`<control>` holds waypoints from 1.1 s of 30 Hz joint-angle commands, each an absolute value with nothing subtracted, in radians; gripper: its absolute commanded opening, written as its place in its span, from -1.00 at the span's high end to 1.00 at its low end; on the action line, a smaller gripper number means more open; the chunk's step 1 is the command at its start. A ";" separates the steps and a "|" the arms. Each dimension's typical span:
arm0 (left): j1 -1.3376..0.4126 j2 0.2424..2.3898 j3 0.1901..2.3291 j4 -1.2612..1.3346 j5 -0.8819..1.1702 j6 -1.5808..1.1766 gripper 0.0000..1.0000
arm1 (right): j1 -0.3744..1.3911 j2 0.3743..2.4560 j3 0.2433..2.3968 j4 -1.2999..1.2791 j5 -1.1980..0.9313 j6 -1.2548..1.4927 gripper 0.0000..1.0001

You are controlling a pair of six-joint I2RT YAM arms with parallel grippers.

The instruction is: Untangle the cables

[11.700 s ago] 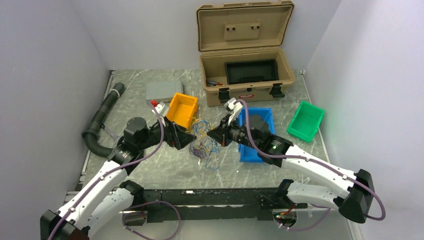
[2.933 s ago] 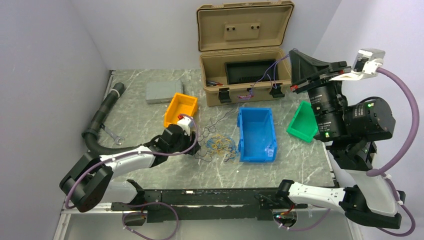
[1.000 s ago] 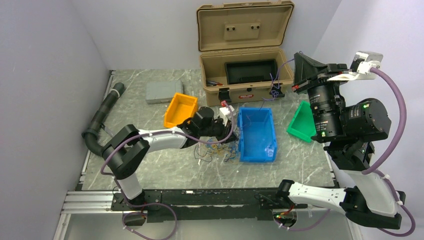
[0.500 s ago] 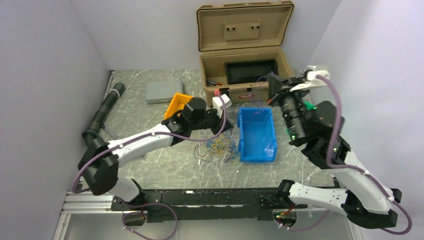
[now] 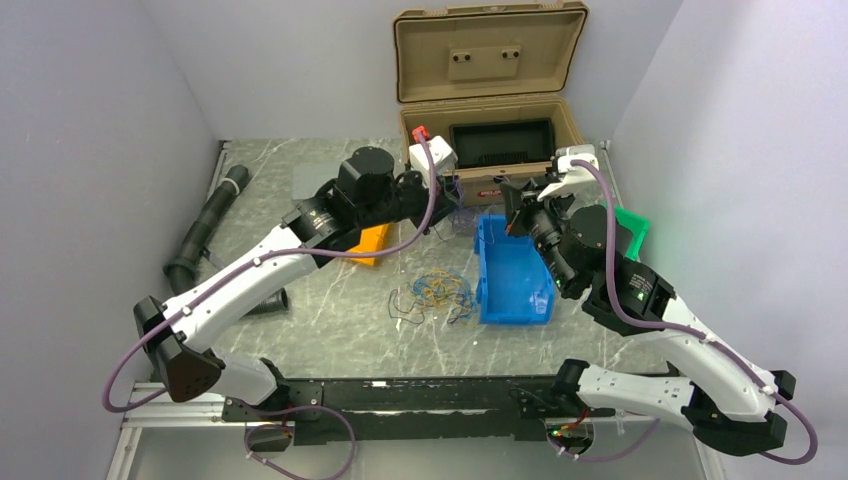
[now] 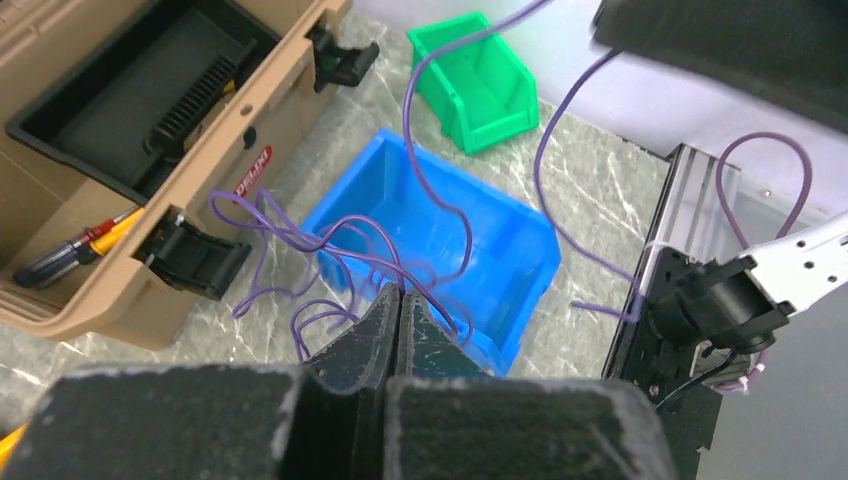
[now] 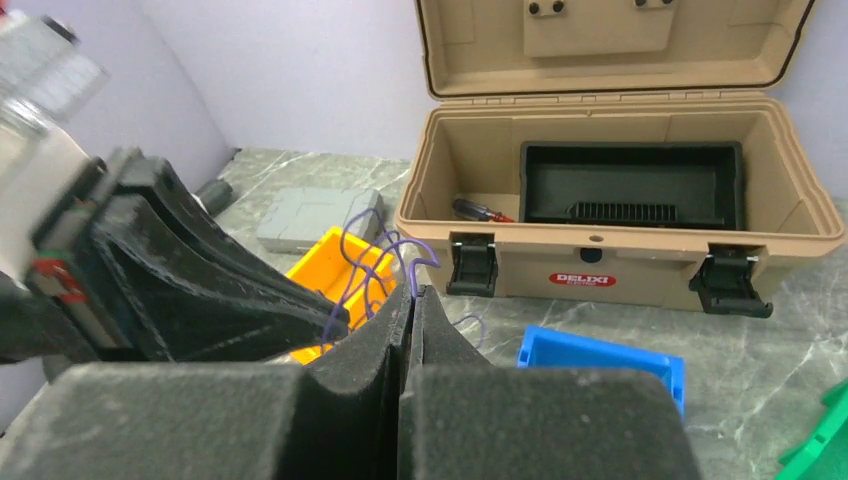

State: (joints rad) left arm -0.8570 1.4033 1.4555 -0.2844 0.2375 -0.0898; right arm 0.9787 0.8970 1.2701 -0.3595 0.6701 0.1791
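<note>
With the left gripper (image 6: 400,296) and right gripper (image 7: 413,296) both pinched tight on one purple wire (image 6: 330,240) raised near the blue bin (image 5: 512,268), and the other cables (image 5: 436,292) heaped on the table (image 5: 330,320) beside it, the step looks like putting that strand into the bin, probably by carrying it over with both arms.

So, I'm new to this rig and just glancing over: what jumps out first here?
Both arms meet mid-air, the left gripper and right gripper shut on a thin purple wire near the blue bin. On the table left of the bin lies the tangle of cables, and an open tan toolbox stands at the back.
</note>
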 commanded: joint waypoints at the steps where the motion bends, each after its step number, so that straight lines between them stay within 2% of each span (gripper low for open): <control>1: -0.855 1.407 1.540 -0.367 0.235 -0.070 1.00 | 0.979 0.895 1.268 -0.393 0.643 0.212 1.00; 11: -0.855 1.454 1.565 -0.321 0.299 -0.100 1.00 | 0.910 0.990 1.317 -0.547 0.595 0.271 1.00; 19: -0.856 1.596 1.594 -0.226 0.432 -0.175 1.00 | 0.690 0.997 1.295 -0.640 0.441 0.359 1.00; 28: -0.859 1.802 1.694 -0.064 0.631 -0.303 1.00 | 0.608 0.973 1.250 -0.669 0.482 0.395 1.00; 33: -0.862 1.875 1.711 0.005 0.668 -0.366 1.00 | 0.554 0.972 1.201 -0.679 0.491 0.427 1.00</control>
State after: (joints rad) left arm -0.8570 1.8488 1.6524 -0.1169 0.5812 -0.2947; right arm 0.5900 0.9848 1.2335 -0.6632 0.4740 0.3878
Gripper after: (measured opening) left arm 0.009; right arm 0.010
